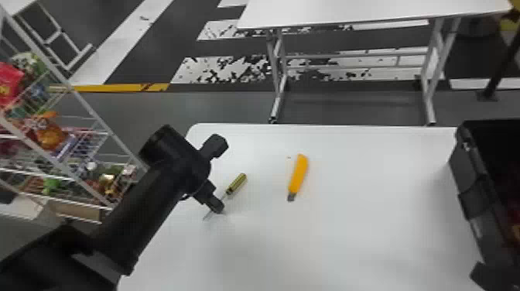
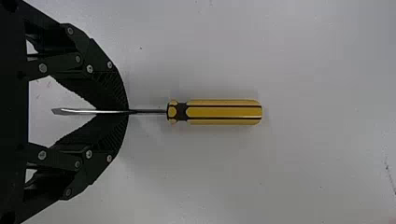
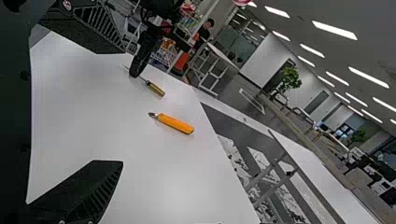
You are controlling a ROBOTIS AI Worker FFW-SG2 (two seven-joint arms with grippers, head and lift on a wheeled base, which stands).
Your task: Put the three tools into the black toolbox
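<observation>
My left gripper [image 1: 217, 207] is low over the table's left part, shut on the thin metal shaft of the yellow screwdriver [image 1: 236, 183]. In the left wrist view, the fingertips [image 2: 127, 112] pinch the shaft, with the striped handle of the screwdriver [image 2: 224, 112] beyond them. Right of it lies the orange utility knife [image 1: 298, 174], flat and untouched. The black toolbox [image 1: 466, 193] stands open at the right edge, something red and yellow inside. Beside its near end is a dark part of my right gripper [image 1: 495, 276]; in the right wrist view, that gripper [image 3: 123, 107] is open, holding nothing.
The white table [image 1: 348, 232] carries these things. A wire shelf rack [image 1: 93, 112] with colourful goods stands on the left, beyond the table's edge. Another white table [image 1: 367, 11] stands past the far edge, across a strip of floor.
</observation>
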